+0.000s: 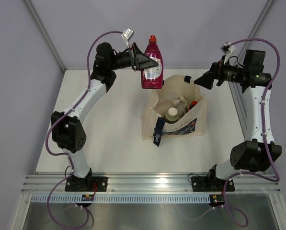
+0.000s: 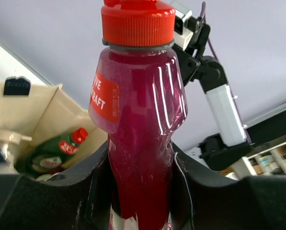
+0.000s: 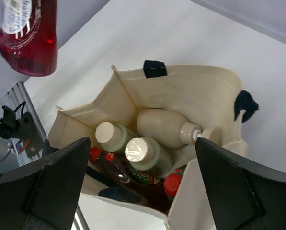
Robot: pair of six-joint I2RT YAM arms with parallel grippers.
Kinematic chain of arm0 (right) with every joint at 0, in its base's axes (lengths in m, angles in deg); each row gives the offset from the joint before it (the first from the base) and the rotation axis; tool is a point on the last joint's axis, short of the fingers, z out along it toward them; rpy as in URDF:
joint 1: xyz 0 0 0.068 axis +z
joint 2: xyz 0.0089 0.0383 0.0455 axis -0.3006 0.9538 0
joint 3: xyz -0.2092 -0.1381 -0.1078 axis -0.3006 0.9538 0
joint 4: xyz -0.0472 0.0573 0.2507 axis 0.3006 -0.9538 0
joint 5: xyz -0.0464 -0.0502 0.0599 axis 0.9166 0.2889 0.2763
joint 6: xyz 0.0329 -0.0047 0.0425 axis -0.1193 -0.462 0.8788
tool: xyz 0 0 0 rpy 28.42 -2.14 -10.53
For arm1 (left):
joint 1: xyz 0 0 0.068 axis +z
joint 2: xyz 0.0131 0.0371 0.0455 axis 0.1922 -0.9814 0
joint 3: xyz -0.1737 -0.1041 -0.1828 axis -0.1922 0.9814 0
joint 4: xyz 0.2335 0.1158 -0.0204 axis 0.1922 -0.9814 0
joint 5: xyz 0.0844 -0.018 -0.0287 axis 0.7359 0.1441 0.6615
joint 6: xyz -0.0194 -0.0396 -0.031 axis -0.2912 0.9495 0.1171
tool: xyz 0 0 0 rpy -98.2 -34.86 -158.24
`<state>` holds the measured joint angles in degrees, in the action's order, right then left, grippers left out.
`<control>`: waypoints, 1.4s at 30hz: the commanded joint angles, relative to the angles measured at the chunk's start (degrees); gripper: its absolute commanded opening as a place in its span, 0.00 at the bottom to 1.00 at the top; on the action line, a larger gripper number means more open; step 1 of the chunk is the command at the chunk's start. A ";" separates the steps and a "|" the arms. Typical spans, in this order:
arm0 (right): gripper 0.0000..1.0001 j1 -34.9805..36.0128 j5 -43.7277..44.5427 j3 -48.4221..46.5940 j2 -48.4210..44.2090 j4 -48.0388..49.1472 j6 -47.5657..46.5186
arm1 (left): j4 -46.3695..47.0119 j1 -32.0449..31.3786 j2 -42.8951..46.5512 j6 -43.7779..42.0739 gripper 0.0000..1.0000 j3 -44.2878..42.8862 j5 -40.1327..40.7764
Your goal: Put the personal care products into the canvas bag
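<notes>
The red squeeze bottle [image 2: 140, 143] is carrying a red sticker [image 2: 104, 103] showing partial white letters, "IVE" beside "RAFT", the rest wrapping out of sight. Its white label [image 1: 152, 72] is showing print too small to read. The green bottle [image 2: 47, 154] is bearing an illegible red oval.

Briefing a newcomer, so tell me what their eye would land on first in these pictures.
The red squeeze bottle, clamped in the left pincer, hangs in the air just beyond the canvas bag's far left corner. The bag stands open between the arms with a beige pump bottle and white-capped cylinders already inside. The open right pincer hovers by its far right side.
</notes>
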<state>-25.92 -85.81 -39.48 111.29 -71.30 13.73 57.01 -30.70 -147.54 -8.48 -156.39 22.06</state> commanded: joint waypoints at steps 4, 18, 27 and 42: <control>0.99 -3.61 -0.12 1.36 -5.11 4.42 2.67 | -31.80 -7.97 -6.57 -26.39 0.00 -21.71 10.78; 1.00 -5.02 0.67 6.28 -7.48 3.54 1.44 | -71.56 -22.13 -15.72 -65.32 0.03 -33.19 38.20; 0.99 -5.02 2.87 6.19 -7.83 0.46 -1.37 | -75.52 -25.82 -12.04 -69.92 0.57 -30.90 42.79; 0.99 -5.02 26.96 6.89 -12.66 6.43 10.73 | -65.55 -22.40 9.89 -64.56 0.99 -19.68 47.87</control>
<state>-30.68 -73.63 -32.92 101.61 -70.86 15.89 -16.18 -55.53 -146.87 -75.63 -181.09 64.48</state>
